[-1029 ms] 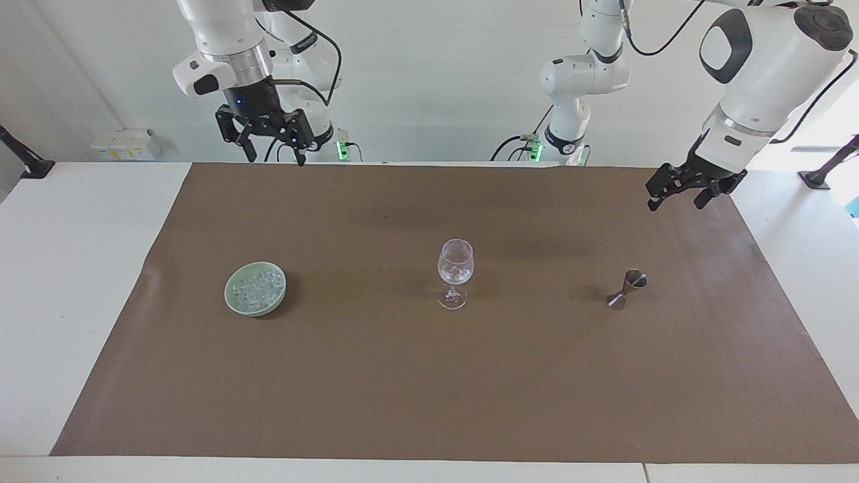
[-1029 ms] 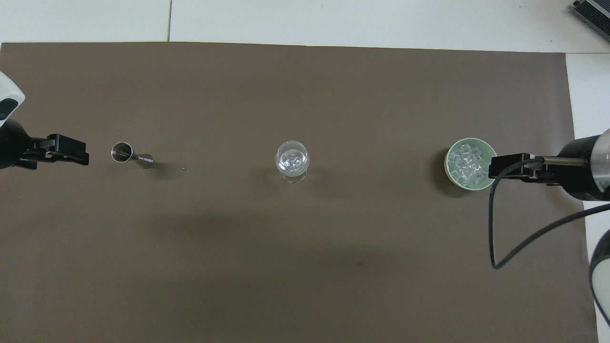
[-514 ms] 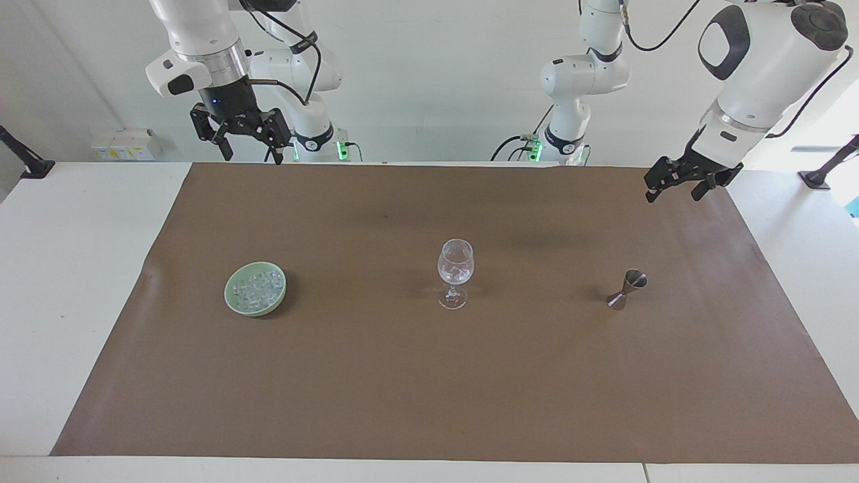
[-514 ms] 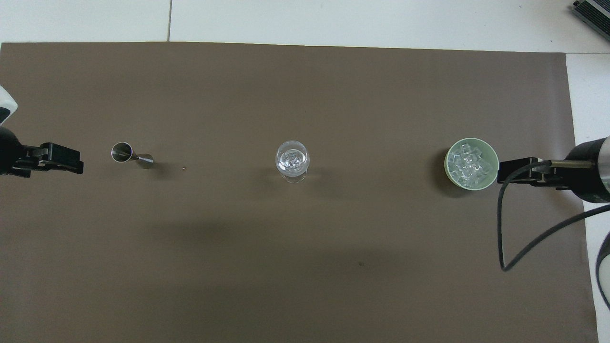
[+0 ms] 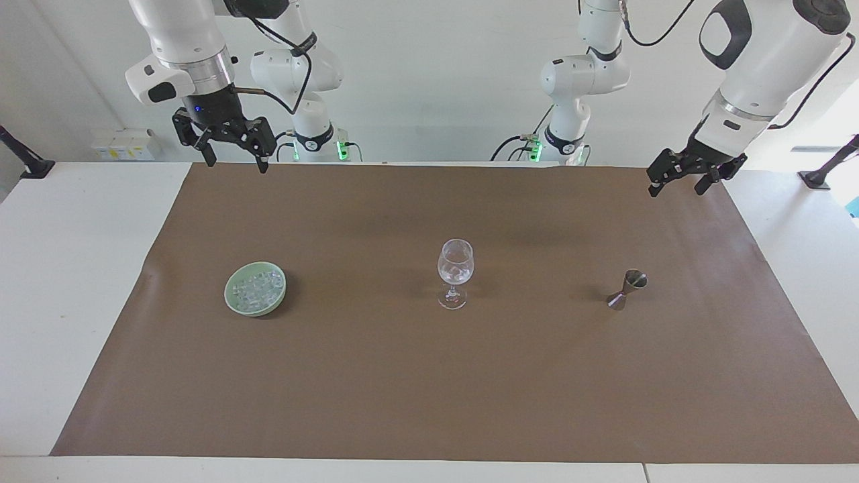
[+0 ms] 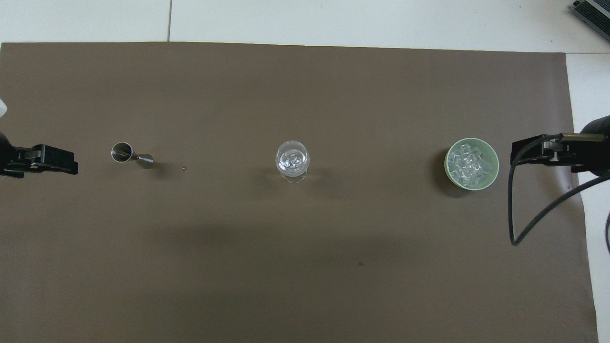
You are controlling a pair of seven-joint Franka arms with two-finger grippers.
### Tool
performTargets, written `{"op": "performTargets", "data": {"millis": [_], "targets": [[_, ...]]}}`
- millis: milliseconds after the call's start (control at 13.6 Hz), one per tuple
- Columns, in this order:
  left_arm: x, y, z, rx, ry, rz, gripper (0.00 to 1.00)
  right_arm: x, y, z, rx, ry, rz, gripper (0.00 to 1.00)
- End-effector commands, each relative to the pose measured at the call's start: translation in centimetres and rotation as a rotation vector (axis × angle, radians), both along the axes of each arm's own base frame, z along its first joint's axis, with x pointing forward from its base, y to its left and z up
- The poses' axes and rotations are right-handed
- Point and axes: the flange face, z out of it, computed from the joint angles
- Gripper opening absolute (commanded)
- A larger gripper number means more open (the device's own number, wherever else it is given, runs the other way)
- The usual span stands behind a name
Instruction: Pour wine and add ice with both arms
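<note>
A clear stemmed wine glass [image 5: 456, 268] stands at the mat's middle with a few ice cubes in it; it also shows in the overhead view [image 6: 292, 159]. More ice [image 5: 255, 287] fills a green bowl [image 5: 228, 296] toward the right arm's end, seen from above as ice [image 6: 469, 164] in the bowl [image 6: 494, 166]. A steel jigger [image 5: 627, 290] stands toward the left arm's end [image 6: 128, 154]. My right gripper [image 5: 235, 164] hangs open and empty over the mat's edge by the robots. My left gripper [image 5: 674, 191] hangs open and empty over the mat's corner.
A brown mat [image 5: 429, 389] covers most of the white table [image 5: 67, 268]. A tiny speck [image 6: 184, 167] lies on the mat between jigger and glass. The right arm's black cable [image 6: 512, 209] loops over the mat beside the bowl.
Both grippers have drawn outward, each toward its own end of the table. The right gripper no longer overlaps the bowl from above. Glass, bowl and jigger have not moved.
</note>
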Motion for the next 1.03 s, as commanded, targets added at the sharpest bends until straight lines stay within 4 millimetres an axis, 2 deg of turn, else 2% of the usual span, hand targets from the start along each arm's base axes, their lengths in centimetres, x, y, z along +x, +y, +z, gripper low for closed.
{"op": "performTargets", "data": {"millis": [0,955], "targets": [[-0.60,0.31,0.10,0.009,-0.019,-0.003,1.00,0.64,0.18,0.20,-0.004,0.011,0.025,1.00],[-0.69,-0.18,0.03,0.010,-0.012,-0.013,1.00,0.42,0.49,-0.39,0.015,0.015,0.018,1.00]]}}
